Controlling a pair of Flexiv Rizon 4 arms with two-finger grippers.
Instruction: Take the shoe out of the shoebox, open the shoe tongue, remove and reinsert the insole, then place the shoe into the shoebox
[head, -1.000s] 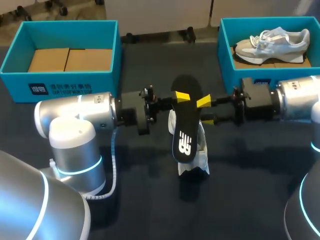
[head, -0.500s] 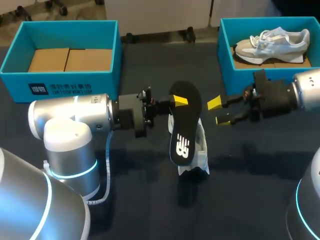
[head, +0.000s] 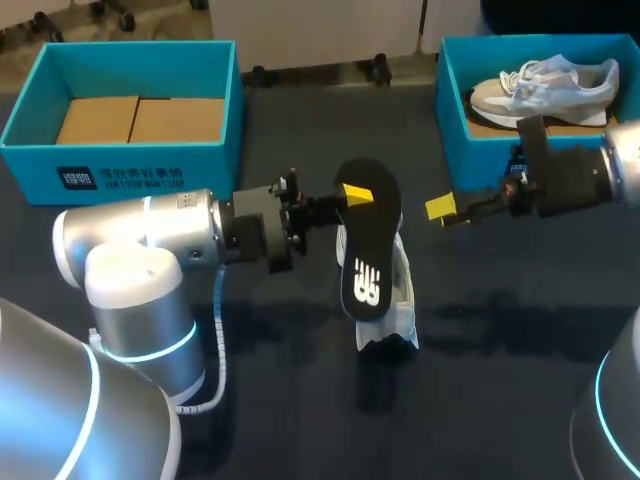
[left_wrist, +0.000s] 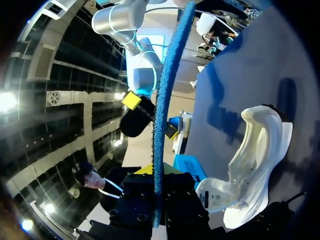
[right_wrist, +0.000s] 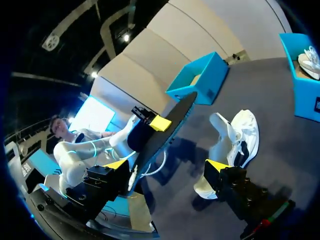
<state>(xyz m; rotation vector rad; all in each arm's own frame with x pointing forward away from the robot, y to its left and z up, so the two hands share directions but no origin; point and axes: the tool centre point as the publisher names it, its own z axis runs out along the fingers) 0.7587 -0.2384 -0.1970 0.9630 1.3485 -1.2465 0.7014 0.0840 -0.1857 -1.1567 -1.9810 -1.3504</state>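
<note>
Dark bench (head: 300, 410) seen from above, with two teal open boxes along its far edge. The left shoebox (head: 120, 170) at the far left corner holds only flat cardboard (head: 140, 118); the right shoebox (head: 462, 140) at the far right corner holds a grey-and-white shoe (head: 545, 85). Near the middle of the bench rests the white shoe (head: 398, 300), largely covered in the head view by the black insole (head: 368, 250), which hangs tilted above it; whether the two touch cannot be told. The left gripper (head: 352, 198) is clamped on the far end of the insole. In the left wrist view the insole (left_wrist: 160, 125) appears edge-on, as a thin strip between the fingers, and the white shoe (left_wrist: 255, 165) lies beside and below it. The right gripper (head: 442, 210) hovers apart from the insole, between it and the right shoebox. The right wrist view shows this gripper (right_wrist: 167, 165) with fingers spread wide and nothing held, the insole (right_wrist: 167, 125) ahead of it.
</note>
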